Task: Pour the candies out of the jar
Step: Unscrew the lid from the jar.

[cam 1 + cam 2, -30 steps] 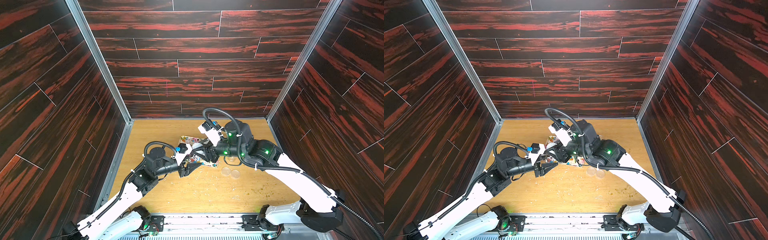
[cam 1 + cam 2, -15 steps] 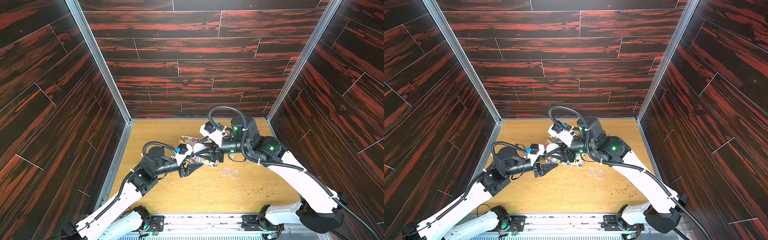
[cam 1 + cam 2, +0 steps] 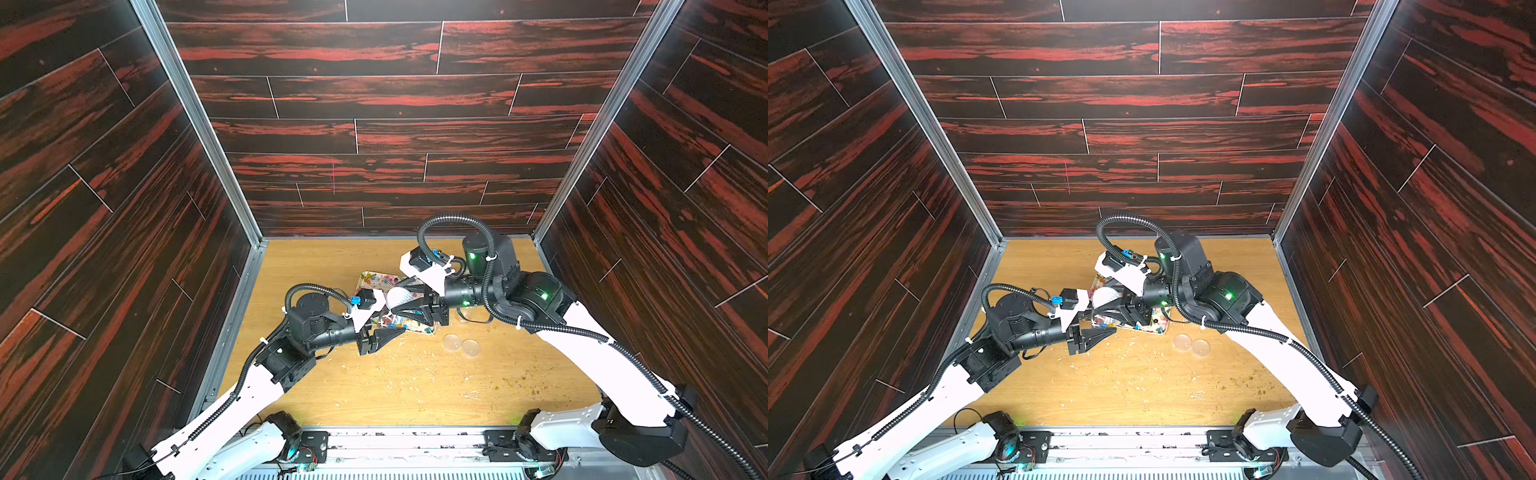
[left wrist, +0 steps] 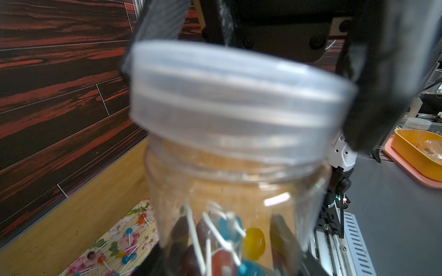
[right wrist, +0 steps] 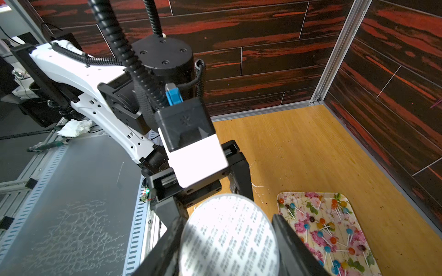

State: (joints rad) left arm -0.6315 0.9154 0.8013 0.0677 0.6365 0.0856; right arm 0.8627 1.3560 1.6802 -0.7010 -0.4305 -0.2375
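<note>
My left gripper (image 4: pixel 227 267) is shut on a clear plastic jar (image 4: pixel 239 186), with its fingers at the jar's lower body. Inside are candies (image 4: pixel 253 241): small lollipops in blue, yellow and red on pale sticks. My right gripper (image 5: pixel 229 239) is shut on the jar's translucent lid (image 4: pixel 227 95), one finger on each side. The lid sits on the jar's threaded neck. In both top views the two grippers meet over a floral tray (image 3: pixel 374 279) (image 3: pixel 1158 324), with the lid (image 3: pixel 398 296) on the jar (image 3: pixel 392 322). More candies (image 5: pixel 327 239) lie scattered on the tray (image 5: pixel 358 215).
Two clear round discs (image 3: pixel 460 345) (image 3: pixel 1192 345) lie on the wooden table to the right of the tray. Pale and greenish crumbs (image 3: pixel 415 374) are strewn across the table's front half. Dark panelled walls close in three sides.
The right arm's wrist has turned and its forearm has shifted slightly right and back, keeping the lid in its grip. The left arm has hardly moved.
</note>
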